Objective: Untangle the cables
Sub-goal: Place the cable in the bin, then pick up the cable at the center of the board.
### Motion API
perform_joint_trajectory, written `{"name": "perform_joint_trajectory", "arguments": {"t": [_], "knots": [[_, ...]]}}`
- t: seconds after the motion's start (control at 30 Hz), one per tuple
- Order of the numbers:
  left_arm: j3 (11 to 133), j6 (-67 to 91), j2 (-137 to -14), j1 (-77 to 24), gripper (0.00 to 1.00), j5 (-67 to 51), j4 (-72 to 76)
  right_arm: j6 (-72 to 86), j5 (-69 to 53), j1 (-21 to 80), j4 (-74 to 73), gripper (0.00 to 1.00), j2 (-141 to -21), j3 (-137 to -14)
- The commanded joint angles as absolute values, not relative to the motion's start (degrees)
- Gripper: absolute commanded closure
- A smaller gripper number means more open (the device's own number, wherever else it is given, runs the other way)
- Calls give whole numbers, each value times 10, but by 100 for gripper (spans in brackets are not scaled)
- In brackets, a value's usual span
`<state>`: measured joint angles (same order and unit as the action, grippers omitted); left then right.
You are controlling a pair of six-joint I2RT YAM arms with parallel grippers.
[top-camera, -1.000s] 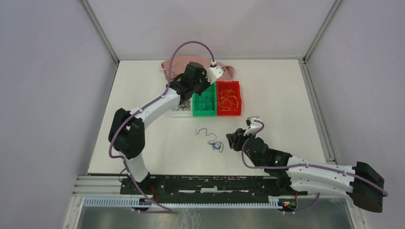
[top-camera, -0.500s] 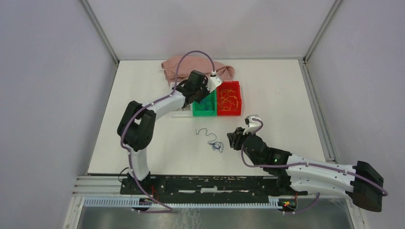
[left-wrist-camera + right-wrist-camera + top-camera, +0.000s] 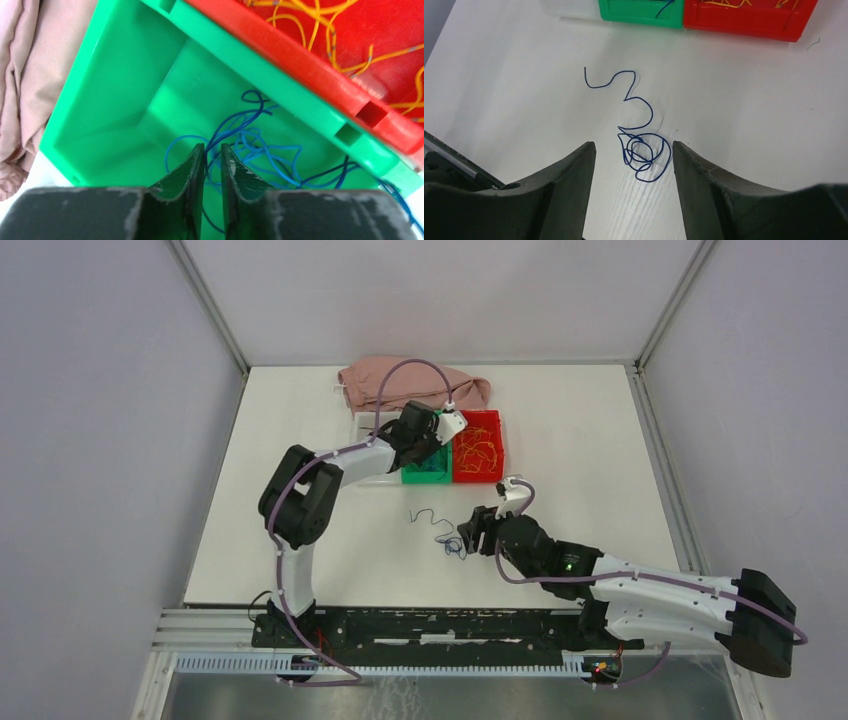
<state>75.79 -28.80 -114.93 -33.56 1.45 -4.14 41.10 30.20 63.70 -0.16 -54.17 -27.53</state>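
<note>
The left gripper [image 3: 212, 147] has been lowered into the green bin [image 3: 65, 110]; the right gripper [image 3: 634, 146] has been advanced to the blue cable [image 3: 644, 117].

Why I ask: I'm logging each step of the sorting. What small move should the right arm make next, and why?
Probably lower the right gripper straight down and close its fingers on the coiled end of the blue cable. The fingers stand open on either side of that coil, which lies loose on the table, and they hold nothing.
</note>
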Motion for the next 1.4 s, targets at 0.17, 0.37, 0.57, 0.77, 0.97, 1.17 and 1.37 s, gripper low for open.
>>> {"name": "perform_joint_trajectory", "arguments": {"t": [0.17,0.37,0.57,0.77,0.97,1.17,1.37], "knots": [[853,-255,-1083,-338,42,-40,-134,418,244,631,-18,27,-583,-323],[915,-242,-1036,-332,9,-68,-226,426,207,628,-40,26,-645,-361],[941,-230,-991,-295,1,-101,-300,423,197,627,-83,25,-737,-416],[933,-203,-934,-223,1,-120,-356,415,211,627,-94,33,-831,-449],[806,-189,-834,-150,1,-157,-307,387,229,626,-91,48,-913,-481],[730,-197,-771,-80,0,-195,-288,359,212,622,-105,94,-896,-514],[723,-159,-773,-2,1,-233,-250,306,181,581,-193,100,-794,-630]]}}
